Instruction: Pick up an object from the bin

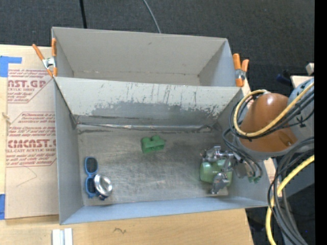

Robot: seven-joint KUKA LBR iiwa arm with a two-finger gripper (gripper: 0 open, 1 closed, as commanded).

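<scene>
Camera view, looking down into the bin: you see a grey metal bin (148, 108) with sloped walls taking up the middle of the frame, its scuffed floor in the lower half.

At the lower right of the floor, close to the right wall, the gripper (217, 171) is down inside the bin. Its two metal fingers (219, 187) stand one toward the top and one toward the bottom of the frame, set about the object's width apart, with a small pale green object (206, 172) between them. The gripper holds this object (its exact shape is hard to make out, since the metal parts cover some of it). You cannot tell whether the object rests on the floor or hangs just above it.

Behind the gripper, at the right edge of the frame, sits the arm's rounded orange cover (268, 124), with yellow cables (240, 114) looping around it.

Near the middle of the floor, well apart from the gripper, lies a small bright green block (152, 144).

At the lower left of the floor lies a pair of blue sunglasses (91, 172), stretched from top to bottom of the frame. A shiny silver round object (104, 185) lies against their lower end, touching them.
</scene>
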